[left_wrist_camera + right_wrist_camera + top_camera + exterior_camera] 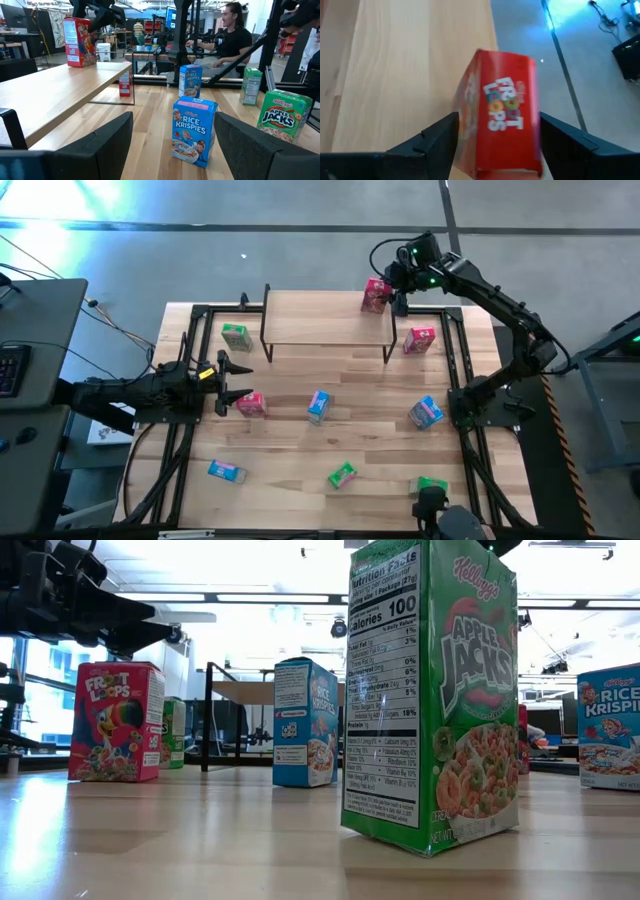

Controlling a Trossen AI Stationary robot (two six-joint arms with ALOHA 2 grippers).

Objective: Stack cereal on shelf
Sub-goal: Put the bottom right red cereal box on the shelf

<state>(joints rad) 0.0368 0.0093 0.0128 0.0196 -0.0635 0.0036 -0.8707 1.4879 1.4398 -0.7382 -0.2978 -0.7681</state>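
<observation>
Your right gripper (pixel 385 288), upper right of the high view: fingers apart, flanking a red Froot Loops box (pixel 375 294) on the shelf (pixel 320 325). Left gripper (pixel 232 382), left side: fingers spread, empty.

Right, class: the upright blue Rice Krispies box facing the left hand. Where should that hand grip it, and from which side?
Grip the blue Rice Krispies box across its two narrow side panels, about mid-height, approaching level from the left hand. The box stands upright with its front towards the open fingers and looks narrower than their gap, so they should straddle it.
</observation>
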